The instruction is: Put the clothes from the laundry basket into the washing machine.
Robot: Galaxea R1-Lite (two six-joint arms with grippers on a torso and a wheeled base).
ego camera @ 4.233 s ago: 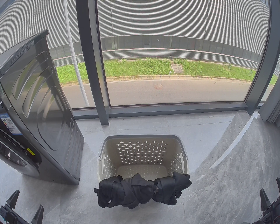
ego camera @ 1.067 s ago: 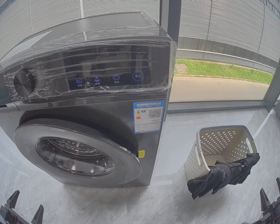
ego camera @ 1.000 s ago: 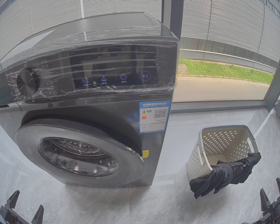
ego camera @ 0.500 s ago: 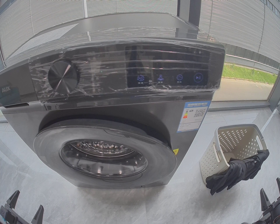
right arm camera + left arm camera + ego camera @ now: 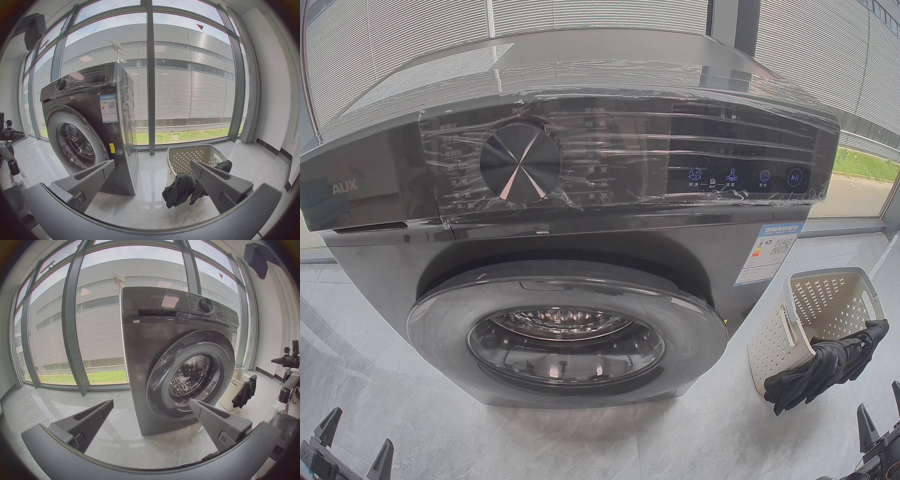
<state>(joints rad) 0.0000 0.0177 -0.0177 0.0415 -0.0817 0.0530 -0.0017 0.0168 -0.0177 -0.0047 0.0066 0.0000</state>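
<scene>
Black plastic fingers (image 5: 90,418) of the left gripper (image 5: 357,434) stand spread wide apart with nothing between them, low over the floor in front of the washing machine's left side. The right gripper (image 5: 881,406) is likewise splayed and empty, its dark fingers (image 5: 218,184) parted, low at the robot's right, near the hanging clothes but not touching them.

Beyond the grippers lies a grey marbled tile floor (image 5: 675,444), glossy enough to mirror the window light. The dark grey washing machine (image 5: 569,250) stands on it, squarely ahead of the robot. Its round glass door (image 5: 565,340) is closed, and the steel drum shows through the pane. Above the door, the control strip is wrapped in crinkled clear film, with a large dial (image 5: 520,162) towards the left and a row of lit blue touch icons (image 5: 744,177) towards the right. An energy label (image 5: 770,253) sits on the front near the machine's right edge.

To the right of the machine, near its front corner with a strip of floor between, stands the cream laundry basket (image 5: 828,272), its walls pierced with star-shaped holes. The black clothes (image 5: 825,372) lie bunched over the basket's near rim, partly inside and partly hanging down its outer wall.

Behind everything, tall windows (image 5: 187,78) with dark frames look onto grass and a ribbed grey building.
</scene>
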